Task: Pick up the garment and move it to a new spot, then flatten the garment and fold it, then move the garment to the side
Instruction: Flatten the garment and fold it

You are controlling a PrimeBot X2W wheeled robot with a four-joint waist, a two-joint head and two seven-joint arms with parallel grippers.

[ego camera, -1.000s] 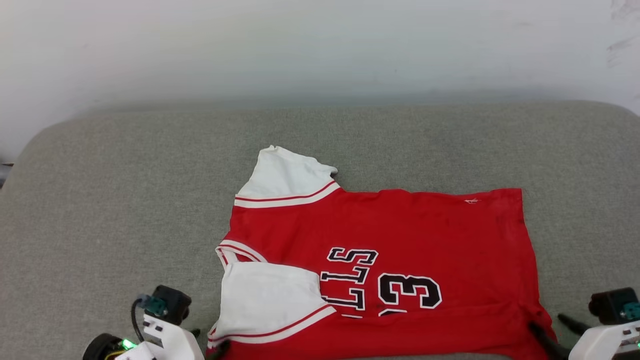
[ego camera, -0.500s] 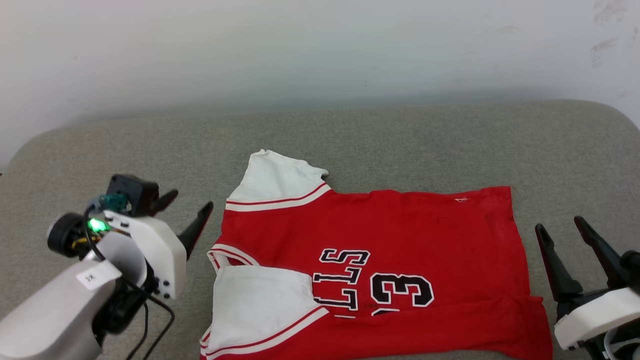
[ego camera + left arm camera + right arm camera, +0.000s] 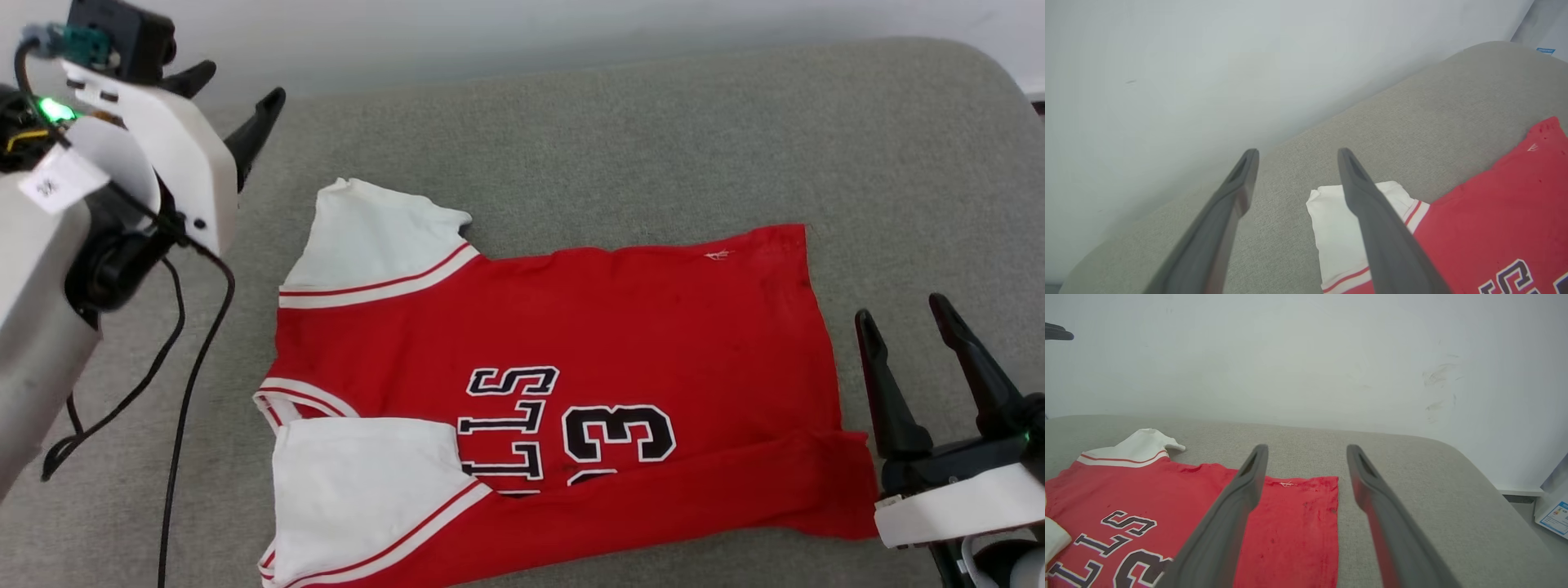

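The left fingers [image 3: 255, 122] are spread wide and released, gripping nothing and touching nothing. They are raised over the far left of the grey cushion [image 3: 620, 139], apart from the shirt [image 3: 653, 327]. The right fingers [image 3: 886, 392] are parted just as wide and also empty. They point away from the robot just right of the hem, about midway along it, and are off the cloth. A second ago both pairs sat low at the near edge, the left tips by the near sleeve and the right tips at the near hem corner. Half a second ago the left pair was beside the collar, and it is now higher and farther off. The head camera has dipped since then, so the whole picture has shifted, but the shirt's lie on the cushion looks unchanged. The shirt lies front up in the middle of the cushion, its long axis running left to right, collar to the left and hem to the right. Its far sleeve is spread toward the far left, its near sleeve is folded in over the chest, and its near side is turned over in a band.
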